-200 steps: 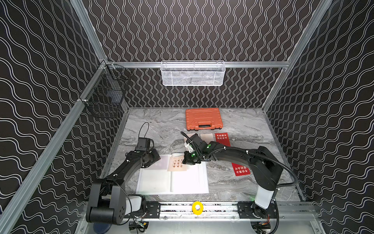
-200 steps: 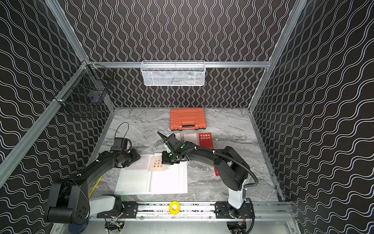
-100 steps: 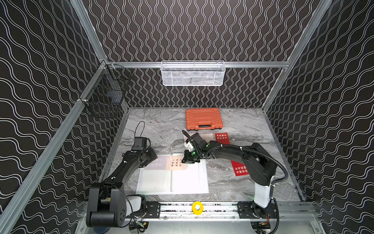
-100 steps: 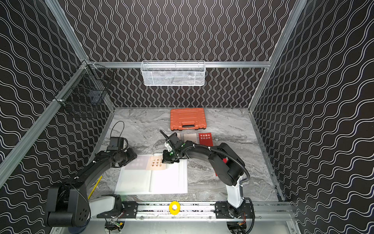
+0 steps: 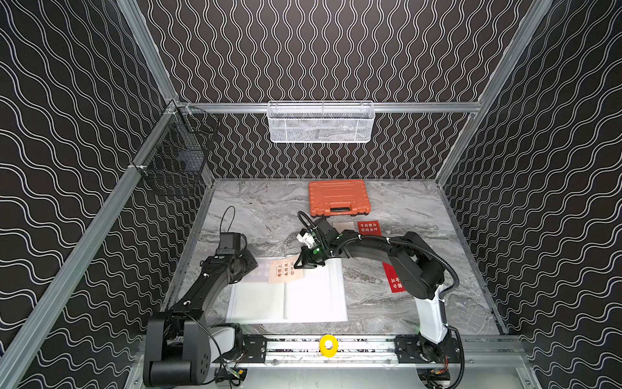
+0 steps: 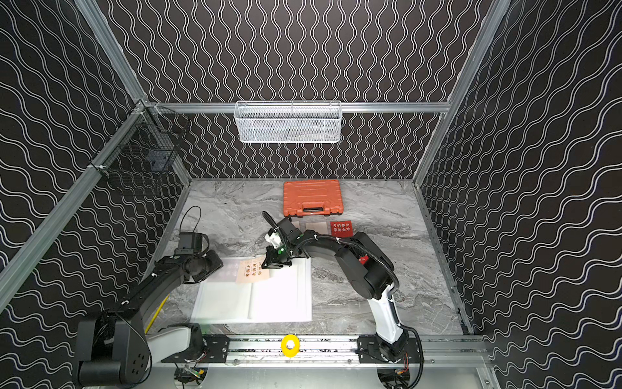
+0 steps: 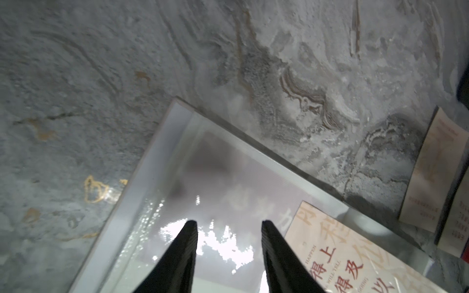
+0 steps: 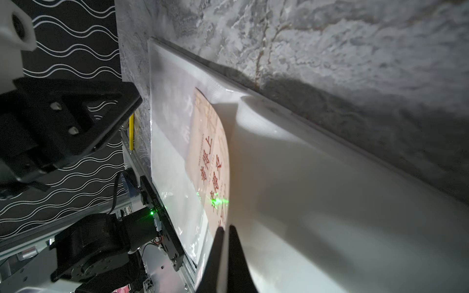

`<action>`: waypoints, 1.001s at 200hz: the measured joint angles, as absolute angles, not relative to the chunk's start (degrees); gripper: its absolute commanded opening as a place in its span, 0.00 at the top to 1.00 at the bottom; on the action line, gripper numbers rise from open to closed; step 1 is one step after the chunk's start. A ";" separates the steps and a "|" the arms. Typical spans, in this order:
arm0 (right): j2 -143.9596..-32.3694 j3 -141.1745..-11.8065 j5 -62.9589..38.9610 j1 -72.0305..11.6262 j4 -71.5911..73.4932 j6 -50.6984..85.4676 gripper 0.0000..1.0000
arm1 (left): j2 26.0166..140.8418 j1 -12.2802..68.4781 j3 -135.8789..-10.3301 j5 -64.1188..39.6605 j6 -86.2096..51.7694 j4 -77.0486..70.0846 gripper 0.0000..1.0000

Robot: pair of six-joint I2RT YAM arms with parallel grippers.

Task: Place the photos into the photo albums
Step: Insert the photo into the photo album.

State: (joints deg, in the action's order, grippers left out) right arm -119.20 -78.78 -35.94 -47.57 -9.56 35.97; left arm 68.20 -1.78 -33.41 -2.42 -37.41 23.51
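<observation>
Album [image 5: 313, 303] lies open on the bench [image 5: 269, 215] in both top views, one cream photo [image 5: 284, 274] tilted over its spine, the right tool [image 5: 300, 266] pinched shut on the photo's far corner; both sit slightly nearer the left page than a second ago. Elsewhere: two red photos [image 5: 369, 227] [image 5: 393, 283], two pale photos [image 5: 343, 226]. Left wrist: the left tool [image 7: 229, 222] stands released, tips on the glossy sleeve [image 7: 215, 177] just beside the cream photo. Right wrist: shut fingers [image 8: 213, 258] meet its edge.

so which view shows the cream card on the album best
Left wrist: the cream card is closest, red characters readable, though cropped. Both top views show the card tiny; right wrist, curled in front of the page.
</observation>
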 measured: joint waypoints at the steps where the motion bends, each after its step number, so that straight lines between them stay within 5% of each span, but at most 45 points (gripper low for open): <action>1: -119.31 -78.91 -36.01 -47.57 -9.54 35.97 0.98 | 68.18 -1.83 -33.36 -2.31 -37.41 23.46 0.54; 55: -118.02 -79.40 -34.83 -46.81 -11.62 33.85 0.64 | 67.35 -2.48 -32.27 -0.38 -38.76 23.49 0.55; 200: -119.74 -81.76 -33.26 -48.71 -13.74 33.65 0.62 | 67.05 -4.16 -30.74 2.68 -39.09 22.61 0.56</action>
State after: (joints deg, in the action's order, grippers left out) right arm -119.74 -81.76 -33.26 -48.71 -13.74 33.65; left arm 67.05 -4.16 -30.74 2.68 -39.09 22.61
